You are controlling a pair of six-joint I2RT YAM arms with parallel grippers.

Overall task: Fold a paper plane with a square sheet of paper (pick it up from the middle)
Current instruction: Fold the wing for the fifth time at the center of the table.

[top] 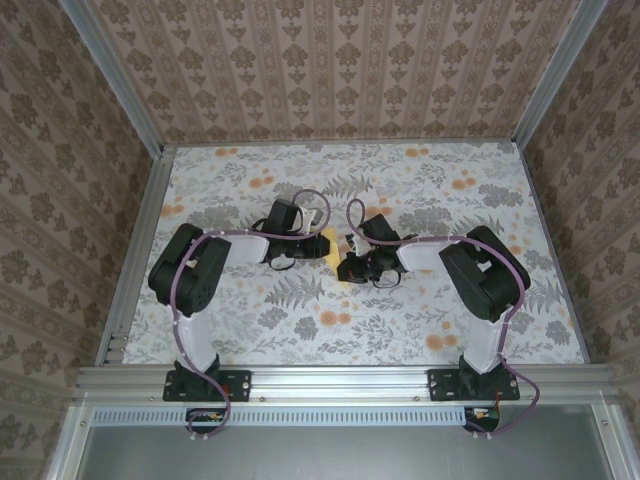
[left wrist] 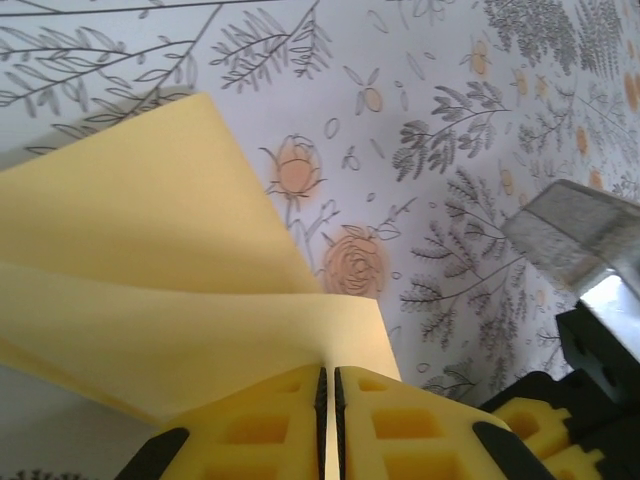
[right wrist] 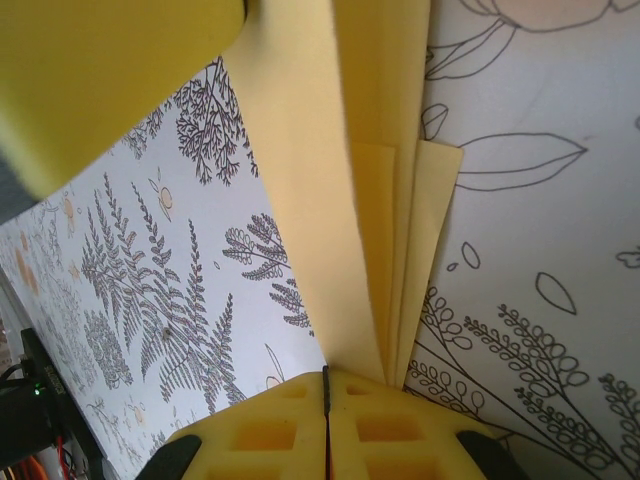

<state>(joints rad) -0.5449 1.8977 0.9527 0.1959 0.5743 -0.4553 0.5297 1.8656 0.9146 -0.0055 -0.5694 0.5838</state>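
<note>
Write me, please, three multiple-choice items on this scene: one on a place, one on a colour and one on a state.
1. Where is the paper?
A. Between the left fingers and the right fingers
B. In the far left corner
C. On the near rail

2. What colour is the paper?
A. Blue
B. White
C. Yellow

3. How do the right fingers stand?
A. Wide open
B. Shut on the paper
C. Shut on nothing

Answers:
1 A: the top view shows it where the two arms meet.
2 C: it is plain yellow in both wrist views.
3 B: the right wrist view shows the fingers together, with the folded paper running in between them.
</note>
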